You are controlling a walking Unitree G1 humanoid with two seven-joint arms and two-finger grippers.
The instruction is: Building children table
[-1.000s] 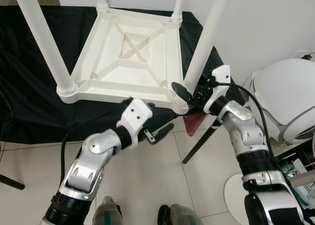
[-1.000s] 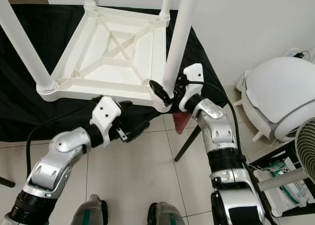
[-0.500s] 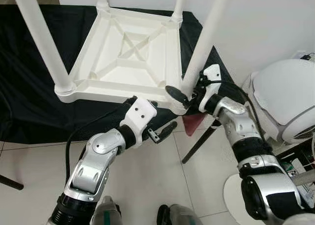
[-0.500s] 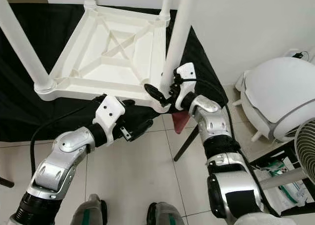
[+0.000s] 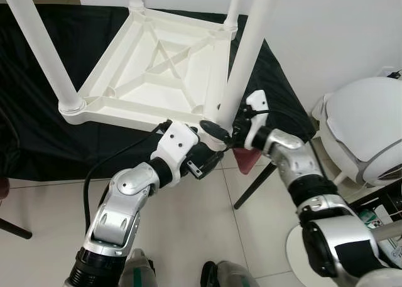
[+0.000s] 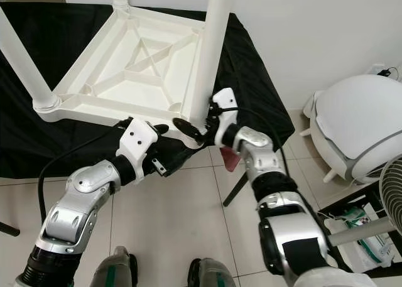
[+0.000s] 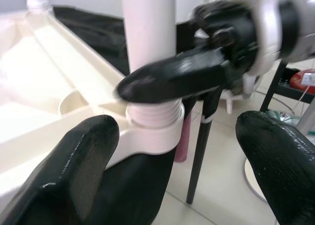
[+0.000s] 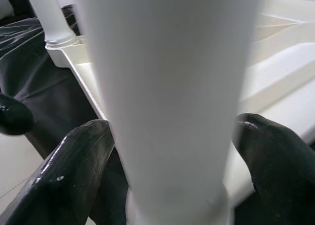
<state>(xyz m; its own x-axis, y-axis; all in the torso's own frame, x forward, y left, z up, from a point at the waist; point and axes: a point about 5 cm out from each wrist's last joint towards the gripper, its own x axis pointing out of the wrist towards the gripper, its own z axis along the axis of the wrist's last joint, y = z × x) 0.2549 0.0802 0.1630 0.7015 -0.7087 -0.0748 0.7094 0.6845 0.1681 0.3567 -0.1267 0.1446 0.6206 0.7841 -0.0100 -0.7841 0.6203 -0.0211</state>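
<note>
Four white round legs stand up from the upturned white plastic children's table (image 5: 157, 80), which lies on my black-draped bench (image 5: 38, 142). My right gripper (image 5: 225, 129) has its jaws open around the near-right white leg (image 5: 248, 48), just above its threaded socket. My left gripper (image 5: 204, 163) sits below that corner, jaws spread wide.

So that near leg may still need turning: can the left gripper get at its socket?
Probably yes: the open left gripper sits just below the socket, though the right gripper crowds it.
</note>
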